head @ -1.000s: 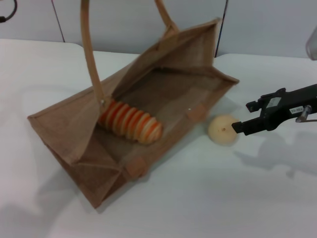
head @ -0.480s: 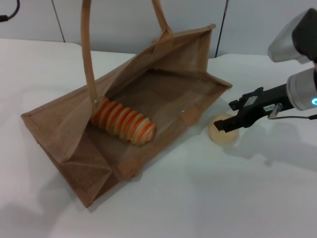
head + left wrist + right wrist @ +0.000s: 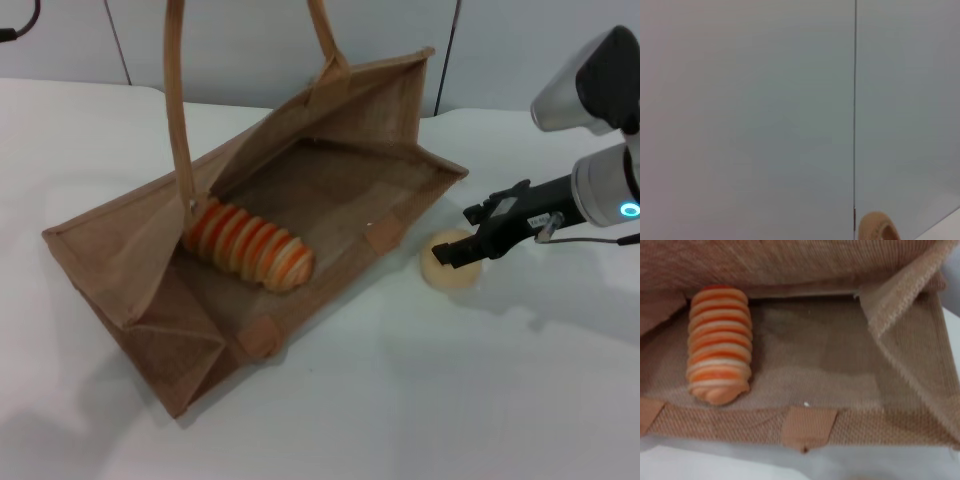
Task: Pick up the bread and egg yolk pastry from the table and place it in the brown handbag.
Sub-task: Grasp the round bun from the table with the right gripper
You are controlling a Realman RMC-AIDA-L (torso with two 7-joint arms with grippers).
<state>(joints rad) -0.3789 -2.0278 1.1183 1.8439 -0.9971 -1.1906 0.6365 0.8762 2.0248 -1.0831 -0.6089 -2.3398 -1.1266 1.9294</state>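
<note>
White table (image 3: 400, 400). We note the large brown jute-weave handbag (image 3: 150, 300) lying open on it, mouth turned toward the right arm, its two long tan handles (image 3: 178, 110) lifted upward; a loop of handle (image 3: 879, 227) also shows at the edge of the left wrist view. The elongated ribbed bread with orange and cream stripes (image 3: 250, 245) rests inside the bag on the lower panel, near the left side; the right wrist view shows it there too (image 3: 719, 342).

The small round pale-beige egg yolk pastry (image 3: 445, 268) sits on the table just outside the bag's rim. The black right gripper (image 3: 462, 243) is at the pastry, its fingers spread over its top and not clamped on it. We do not see the left gripper.
</note>
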